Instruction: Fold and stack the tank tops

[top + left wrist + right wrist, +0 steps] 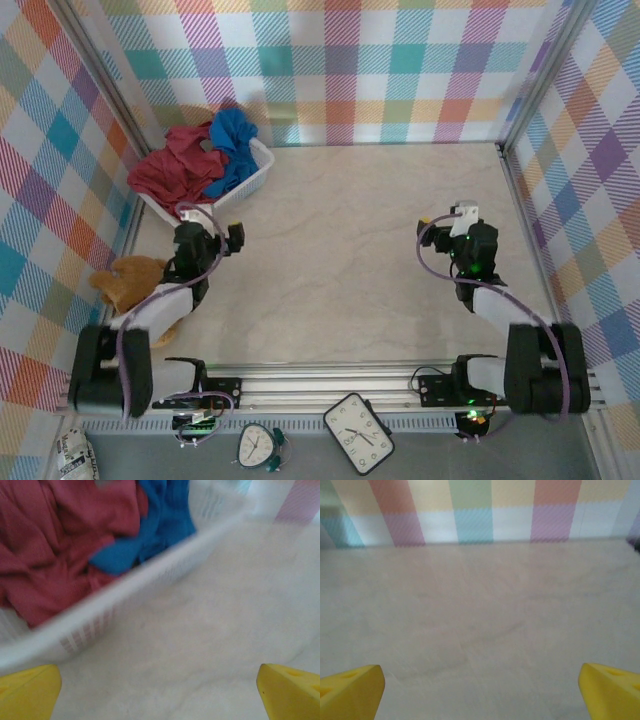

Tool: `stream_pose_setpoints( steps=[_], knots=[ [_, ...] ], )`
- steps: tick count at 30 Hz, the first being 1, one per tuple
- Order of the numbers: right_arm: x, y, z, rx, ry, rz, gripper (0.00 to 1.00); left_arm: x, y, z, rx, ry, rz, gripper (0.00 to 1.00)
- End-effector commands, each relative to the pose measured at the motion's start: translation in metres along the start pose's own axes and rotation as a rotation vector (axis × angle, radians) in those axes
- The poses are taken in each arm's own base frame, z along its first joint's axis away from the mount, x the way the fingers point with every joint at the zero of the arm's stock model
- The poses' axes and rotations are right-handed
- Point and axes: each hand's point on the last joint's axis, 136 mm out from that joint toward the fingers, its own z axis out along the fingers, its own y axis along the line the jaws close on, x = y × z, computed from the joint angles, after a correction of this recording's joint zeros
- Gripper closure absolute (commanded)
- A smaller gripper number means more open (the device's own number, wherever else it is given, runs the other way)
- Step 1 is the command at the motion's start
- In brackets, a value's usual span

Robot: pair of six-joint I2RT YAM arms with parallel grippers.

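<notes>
Tank tops (195, 160), red and blue, lie heaped in the white basket (262, 160); left pincer (160, 690) and right pincer (480, 690) both gape wide, holding nothing.

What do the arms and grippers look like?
The left arm and right arm match: black joint housings, pale grey links, a purple cable looping alongside each, a white camera mount at the wrist. A green light glows on the right arm. The left gripper and right gripper carry wedge-shaped yellow fingertips.
</notes>
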Motion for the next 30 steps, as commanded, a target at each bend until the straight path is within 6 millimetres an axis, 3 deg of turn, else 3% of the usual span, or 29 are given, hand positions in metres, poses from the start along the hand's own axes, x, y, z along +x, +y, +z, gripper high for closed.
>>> stream_pose_setpoints(
  steps=[1, 5, 9, 14, 19, 22, 30],
  knots=[
    [-0.024, 0.012, -0.015, -0.061, 0.004, 0.047, 0.01, -0.008, 0.002, -0.028, -0.040, 0.096, -0.084, 0.00],
    [-0.048, 0.032, -0.021, -0.168, 0.017, 0.101, 0.01, -0.030, 0.002, -0.044, -0.061, 0.146, -0.122, 0.00],
    [-0.064, 0.064, -0.020, -0.313, 0.097, 0.120, 0.01, -0.048, 0.006, -0.029, -0.114, 0.258, -0.058, 0.00],
    [-0.073, 0.111, -0.020, -0.472, 0.219, 0.127, 0.01, -0.054, 0.029, 0.028, -0.193, 0.417, -0.122, 0.00],
    [-0.071, 0.145, -0.020, -0.562, 0.277, 0.133, 0.01, -0.056, 0.055, 0.082, -0.255, 0.445, -0.157, 0.00],
    [-0.063, 0.155, -0.016, -0.574, 0.304, 0.126, 0.01, -0.055, 0.070, 0.112, -0.310, 0.456, -0.147, 0.01],
    [-0.047, 0.167, -0.002, -0.573, 0.357, 0.125, 0.01, -0.068, 0.130, 0.162, -0.548, 0.381, -0.103, 0.09]
  ],
)
